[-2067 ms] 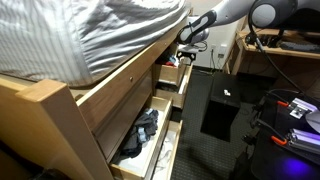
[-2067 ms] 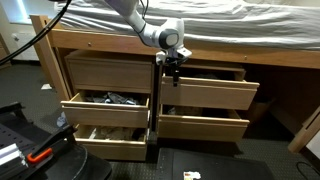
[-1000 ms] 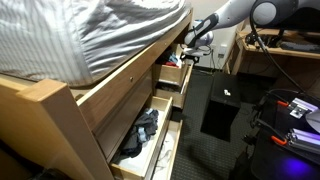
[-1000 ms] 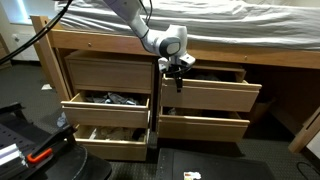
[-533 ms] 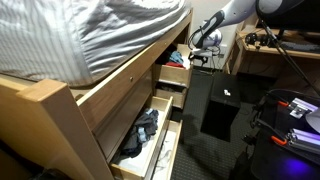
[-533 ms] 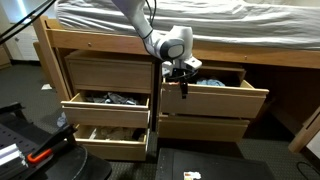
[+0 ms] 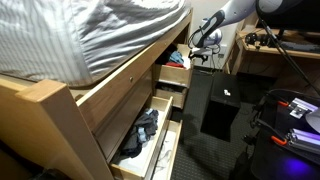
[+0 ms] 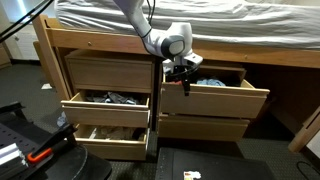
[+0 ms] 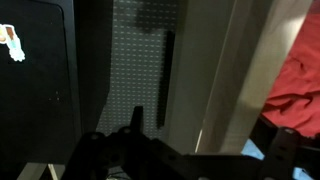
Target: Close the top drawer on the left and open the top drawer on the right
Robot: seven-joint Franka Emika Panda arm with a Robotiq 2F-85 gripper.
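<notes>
Big picture first: the bed (image 8: pixel 230 15) filled the frame, with its drawers stacked beneath in two columns. The top drawer on the left (image 8: pixel 105 72) sat flush with the frame. It looked shut, so that half seemed done. The top drawer on the right (image 8: pixel 215 100) stood pulled out, proud of the frame, with red cloth (image 9: pixel 295 70) showing inside. The arm (image 8: pixel 135 18) reached down past the mattress. That put the gripper (image 8: pixel 184 72) right at that drawer's top edge, near its inner corner, a sensible spot for hauling the front outward. In the wrist view its fingers (image 9: pixel 100 150) were apart with the front board running between them, hooked over it rather than squeezing, I'd judge.
</notes>
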